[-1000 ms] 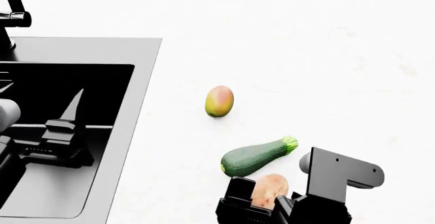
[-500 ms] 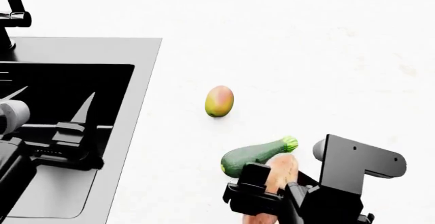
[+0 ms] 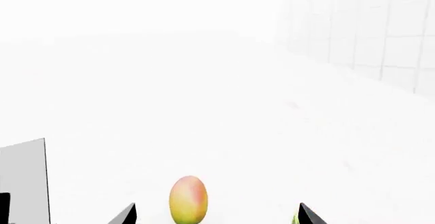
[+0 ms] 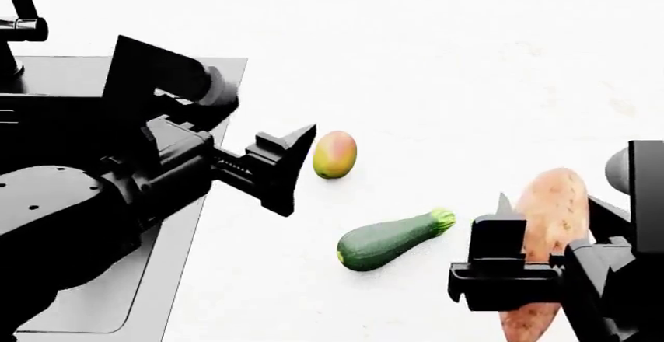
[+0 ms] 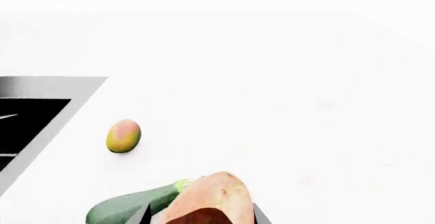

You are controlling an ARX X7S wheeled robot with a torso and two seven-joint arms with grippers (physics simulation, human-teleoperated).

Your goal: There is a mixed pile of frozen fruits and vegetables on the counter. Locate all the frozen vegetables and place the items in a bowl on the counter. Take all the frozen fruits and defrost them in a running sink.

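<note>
A red-green mango (image 4: pixel 334 155) lies on the white counter, with a dark green zucchini (image 4: pixel 393 239) nearer to me. My left gripper (image 4: pixel 285 167) hangs open just left of the mango; in the left wrist view the mango (image 3: pixel 187 199) sits between the spread fingertips of that gripper (image 3: pixel 216 216). My right gripper (image 4: pixel 539 237) is shut on an orange-brown sweet potato (image 4: pixel 548 218), held up to the right of the zucchini. The right wrist view has the sweet potato (image 5: pixel 211 198) between the fingers, with the zucchini (image 5: pixel 132 206) and mango (image 5: pixel 124 136) beyond. No bowl is in view.
The black sink (image 4: pixel 62 66) with its dark faucet (image 4: pixel 21 19) is at the left, partly covered by my left arm. Its corner shows in the right wrist view (image 5: pixel 68 84). A tiled wall (image 3: pixel 367 25) stands at the counter's far side.
My left arm has risen out of the sink and swung right to the mango. My right gripper has lifted the sweet potato up and to the right, away from the zucchini.
</note>
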